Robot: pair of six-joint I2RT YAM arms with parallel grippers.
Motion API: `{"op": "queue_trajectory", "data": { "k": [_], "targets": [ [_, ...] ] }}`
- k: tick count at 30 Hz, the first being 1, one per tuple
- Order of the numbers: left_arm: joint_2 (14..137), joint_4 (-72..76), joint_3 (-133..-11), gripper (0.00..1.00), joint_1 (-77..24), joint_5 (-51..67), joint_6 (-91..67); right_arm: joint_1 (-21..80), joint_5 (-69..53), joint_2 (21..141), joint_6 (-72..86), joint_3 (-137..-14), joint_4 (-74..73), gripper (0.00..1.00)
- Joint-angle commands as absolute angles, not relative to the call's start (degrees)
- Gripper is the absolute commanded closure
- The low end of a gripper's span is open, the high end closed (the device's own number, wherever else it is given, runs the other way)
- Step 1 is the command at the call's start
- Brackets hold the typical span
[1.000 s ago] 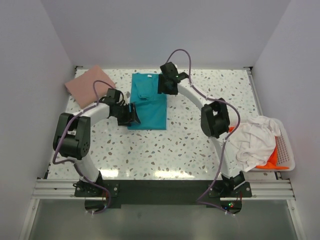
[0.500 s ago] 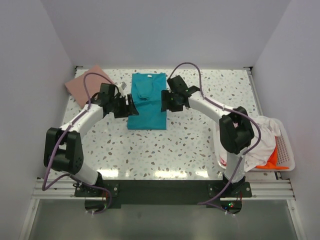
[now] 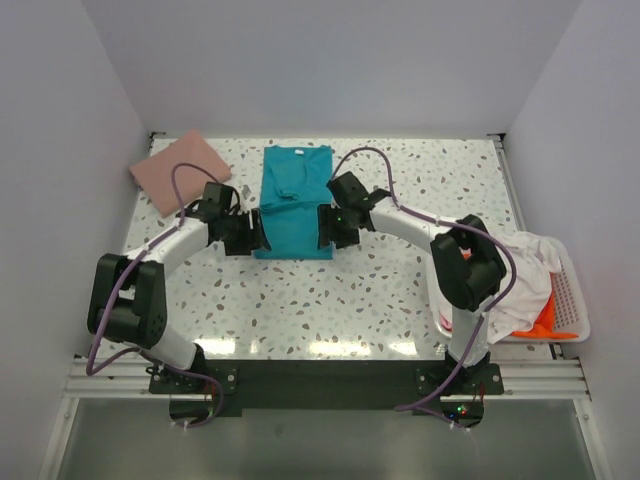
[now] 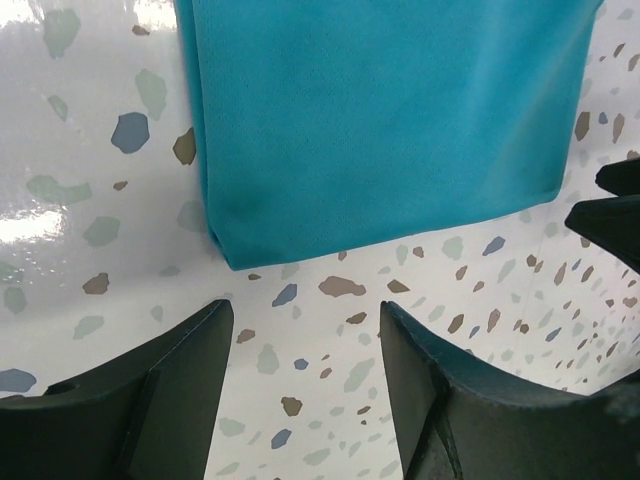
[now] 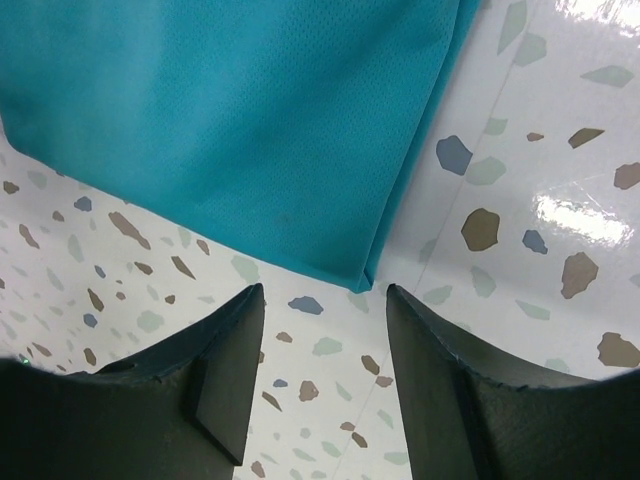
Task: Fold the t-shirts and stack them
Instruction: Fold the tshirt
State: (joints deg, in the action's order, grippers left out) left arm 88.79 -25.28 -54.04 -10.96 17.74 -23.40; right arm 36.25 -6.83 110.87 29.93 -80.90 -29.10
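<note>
Top view: white slotted basket [image 3: 570, 292] sits at the right edge of the frame, on the table [image 3: 400, 290] beside the right arm. A crumpled white t-shirt [image 3: 508, 278] is heaped in it, filling most of it and spilling over its left rim. An orange t-shirt [image 3: 548, 320] lies in the basket's lower right corner, mostly under the white one. How many garments are in the heap: can't tell.

The teal t-shirt [image 3: 294, 200] lies folded into a narrow upright rectangle at upper centre of the table, flat, collar end toward the top of the frame. The dusty pink t-shirt [image 3: 180, 168] is folded flat in the upper left corner, apart from the teal one.

The left gripper [image 3: 258, 232] is at the teal shirt's lower left corner and the right gripper [image 3: 326, 226] at its lower right corner, facing each other across the bottom hem.

Left wrist view: the left gripper [image 4: 305, 330] is spread wide with bare speckled table in the gap, gripping nothing; the shirt's corner is just above the gap. The tips of the other gripper show at the right edge.

Right wrist view: the right gripper [image 5: 322, 310] is also spread wide and grips nothing; the teal corner sits right at the mouth of the gap, not pinched.
</note>
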Motion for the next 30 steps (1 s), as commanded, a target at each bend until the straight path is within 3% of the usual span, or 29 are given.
{"op": "queue_trajectory", "data": {
  "k": [1,15,24,30],
  "targets": [
    [87.72,-23.73,-53.00,0.35,-10.81,17.05,-23.55,36.38,-7.65,111.00,30.85,-79.54,-27.68,0.45],
    [89.12,-22.50,-52.82,0.36,-10.72,17.05,-23.20,36.39,-7.38,114.52,30.06,-79.54,-27.07,0.55],
    [91.31,-21.88,-53.35,0.36,-10.63,14.77,-23.20,36.39,-8.53,115.93,29.44,-80.24,-28.56,0.80],
    [92.81,-21.01,-53.35,0.39,-10.63,14.06,-22.85,36.39,-8.44,115.66,29.27,-80.24,-28.83,0.90]
  ]
}}
